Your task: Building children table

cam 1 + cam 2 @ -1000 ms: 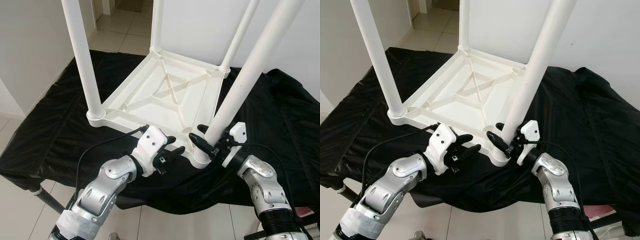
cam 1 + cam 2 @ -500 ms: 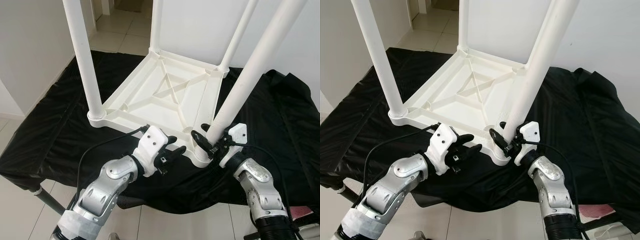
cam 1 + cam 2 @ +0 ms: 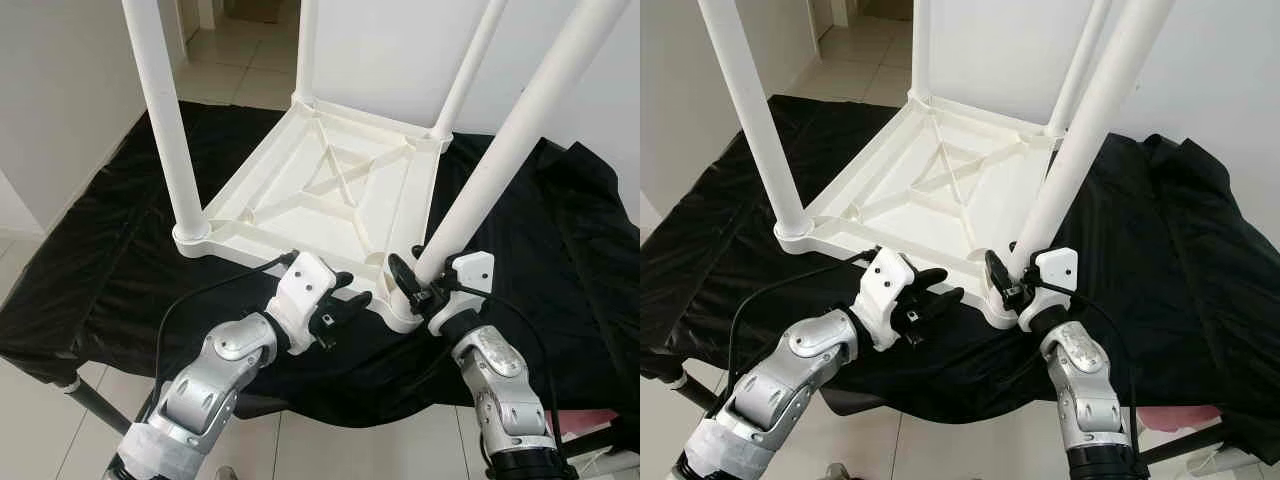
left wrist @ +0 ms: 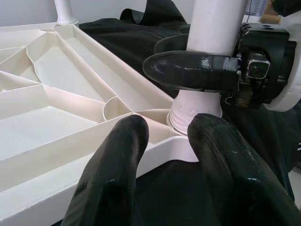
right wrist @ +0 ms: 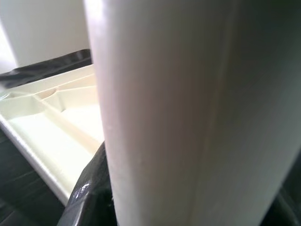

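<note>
The children's table lies upside down on the black-draped worktop, four legs standing up. The right gripper has its jaws pinching the near leg just above its corner socket, seemingly seating it. The left gripper, jaws spread, rests at the table's near edge. Next the leg likely needs twisting or pressing home.

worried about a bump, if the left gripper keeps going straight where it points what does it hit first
Most likely the near corner of the upturned table top, just ahead of the left gripper; beyond it stands the leg that the right gripper clasps. Depth is uncertain.
</note>
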`<state>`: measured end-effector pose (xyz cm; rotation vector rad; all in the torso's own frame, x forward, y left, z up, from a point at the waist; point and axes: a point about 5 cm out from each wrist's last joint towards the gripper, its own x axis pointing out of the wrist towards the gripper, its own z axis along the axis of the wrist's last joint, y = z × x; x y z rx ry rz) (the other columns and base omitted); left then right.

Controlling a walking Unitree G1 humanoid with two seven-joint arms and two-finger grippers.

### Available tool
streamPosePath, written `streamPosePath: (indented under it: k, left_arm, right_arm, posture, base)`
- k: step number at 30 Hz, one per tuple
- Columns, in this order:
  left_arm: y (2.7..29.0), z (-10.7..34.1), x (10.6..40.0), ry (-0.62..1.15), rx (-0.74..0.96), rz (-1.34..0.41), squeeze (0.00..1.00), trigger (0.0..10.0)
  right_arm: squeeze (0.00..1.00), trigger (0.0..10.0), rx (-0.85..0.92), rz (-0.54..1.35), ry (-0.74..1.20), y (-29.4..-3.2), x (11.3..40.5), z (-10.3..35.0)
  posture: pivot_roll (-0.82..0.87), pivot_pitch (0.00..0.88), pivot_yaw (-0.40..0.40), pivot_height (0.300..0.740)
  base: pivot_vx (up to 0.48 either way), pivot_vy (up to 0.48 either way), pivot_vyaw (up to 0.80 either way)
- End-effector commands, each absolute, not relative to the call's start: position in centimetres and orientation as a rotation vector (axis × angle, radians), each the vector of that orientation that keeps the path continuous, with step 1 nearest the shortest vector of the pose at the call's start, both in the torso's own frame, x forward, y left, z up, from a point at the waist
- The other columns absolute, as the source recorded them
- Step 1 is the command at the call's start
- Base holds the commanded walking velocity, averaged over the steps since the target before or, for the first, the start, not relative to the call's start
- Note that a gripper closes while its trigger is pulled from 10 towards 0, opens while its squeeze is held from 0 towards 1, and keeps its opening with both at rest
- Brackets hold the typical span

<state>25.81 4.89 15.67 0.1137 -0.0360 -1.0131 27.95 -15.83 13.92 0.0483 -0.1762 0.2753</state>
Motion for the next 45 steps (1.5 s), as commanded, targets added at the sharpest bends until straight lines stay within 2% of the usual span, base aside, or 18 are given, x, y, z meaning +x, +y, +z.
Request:
streamPosePath:
  k: [1, 2, 5, 8, 18, 19, 29, 30, 35, 45]
  left_arm:
    - [4.7, 15.1, 25.7, -0.016, 0.119, -1.028, 0.00, 10.0]
    - [4.7, 15.1, 25.7, -0.016, 0.119, -1.028, 0.00, 10.0]
    - [4.6, 15.1, 25.7, -0.020, 0.118, -1.024, 0.00, 10.0]
    - [4.5, 15.2, 25.7, -0.023, 0.119, -1.020, 0.00, 10.0]
    - [4.0, 15.3, 25.5, -0.032, 0.110, -1.034, 0.00, 10.0]
    - [3.9, 15.3, 25.5, -0.032, 0.111, -1.036, 0.00, 10.0]
    - [4.1, 15.3, 25.3, -0.028, 0.115, -1.034, 0.00, 10.0]
    - [4.1, 15.3, 25.4, -0.028, 0.116, -1.034, 0.00, 10.0]
    - [4.2, 15.4, 25.4, -0.028, 0.118, -1.032, 0.00, 10.0]
    - [4.6, 15.6, 25.6, -0.031, 0.122, -1.024, 0.00, 10.0]
  right_arm:
    - [0.00, 10.0, 0.066, 0.158, -0.112, -16.0, 27.8, 12.8]
    - [0.00, 10.0, 0.066, 0.158, -0.112, -16.0, 27.8, 12.8]
    - [0.00, 10.0, 0.108, -0.003, -0.105, -15.1, 27.8, 12.8]
    - [0.00, 10.0, 0.168, -0.035, -0.103, -14.3, 27.6, 13.0]
    - [0.00, 10.0, 0.166, 0.031, -0.123, -12.1, 27.6, 13.6]
    - [1.00, 10.0, 0.170, 0.033, -0.125, -12.3, 27.5, 13.6]
    - [1.00, 10.0, 0.103, 0.110, -0.146, -14.3, 26.6, 13.9]
    - [0.00, 10.0, 0.107, 0.141, -0.138, -14.6, 26.5, 13.8]
    - [0.00, 10.0, 0.126, 0.273, -0.125, -15.6, 26.2, 13.6]
    - [0.00, 10.0, 0.004, 0.504, -0.141, -18.4, 27.5, 13.9]
  posture:
    - [-0.01, 0.043, -0.073, 0.740]
    - [-0.01, 0.043, -0.073, 0.740]
    - [0.00, 0.039, -0.085, 0.740]
    - [0.00, 0.041, -0.087, 0.740]
    - [0.01, 0.038, -0.083, 0.740]
    - [0.01, 0.038, -0.083, 0.740]
    - [0.00, 0.043, -0.082, 0.740]
    - [0.00, 0.047, -0.077, 0.740]
    - [0.00, 0.051, -0.069, 0.740]
    - [0.00, 0.062, -0.058, 0.740]
  base:
    - [0.000, 0.000, 0.00]
    - [0.000, 0.000, 0.00]
    - [0.000, 0.000, 0.00]
    - [0.000, 0.000, 0.00]
    - [0.000, 0.000, 0.00]
    - [0.000, 0.000, 0.00]
    - [0.000, 0.000, 0.00]
    - [0.000, 0.000, 0.00]
    - [0.000, 0.000, 0.00]
    - [0.000, 0.000, 0.00]
